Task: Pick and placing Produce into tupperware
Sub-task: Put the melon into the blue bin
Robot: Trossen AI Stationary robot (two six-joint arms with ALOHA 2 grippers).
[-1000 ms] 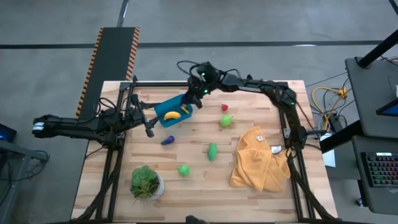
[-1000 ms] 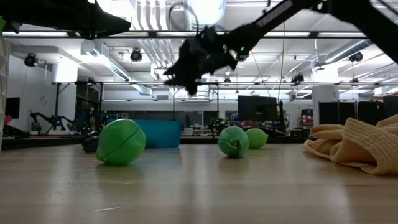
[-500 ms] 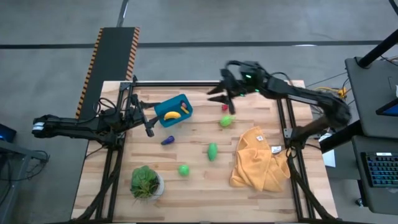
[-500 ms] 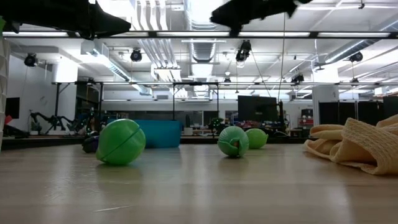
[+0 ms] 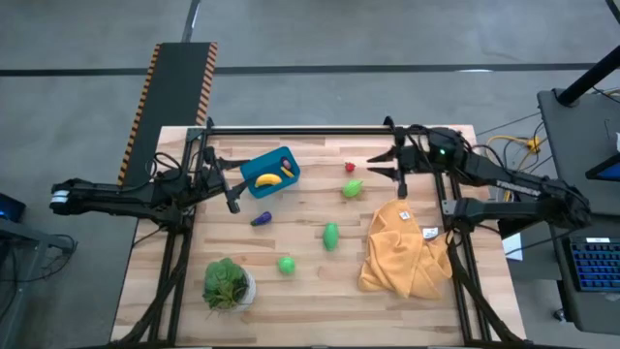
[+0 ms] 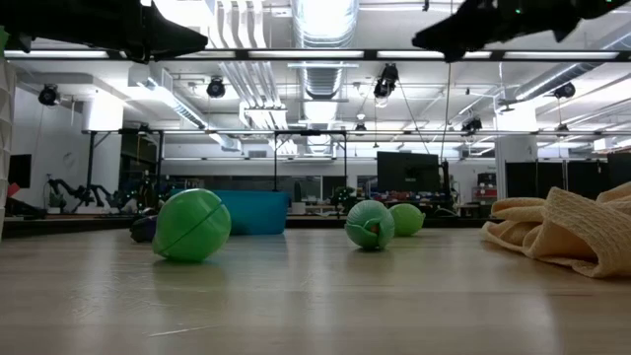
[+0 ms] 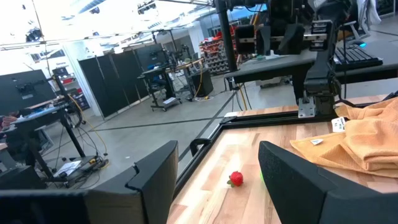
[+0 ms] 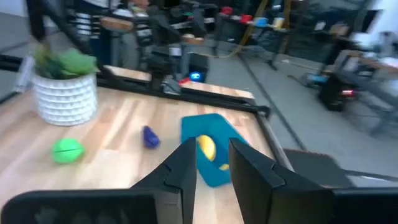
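Banana [image 5: 268, 178] is now sitting in the tupperware [image 5: 272, 161], so I'm swinging my right gripper [image 5: 381, 164] away empty with jaws narrowing past the red piece [image 5: 350, 167], left gripper [image 5: 231, 198] idling open beside the tub.

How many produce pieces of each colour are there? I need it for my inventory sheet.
Green produce: 3
Red produce: 1
Purple produce: 2, one in the tupperware
Yellow produce: 2, both in the tupperware
Total: 8
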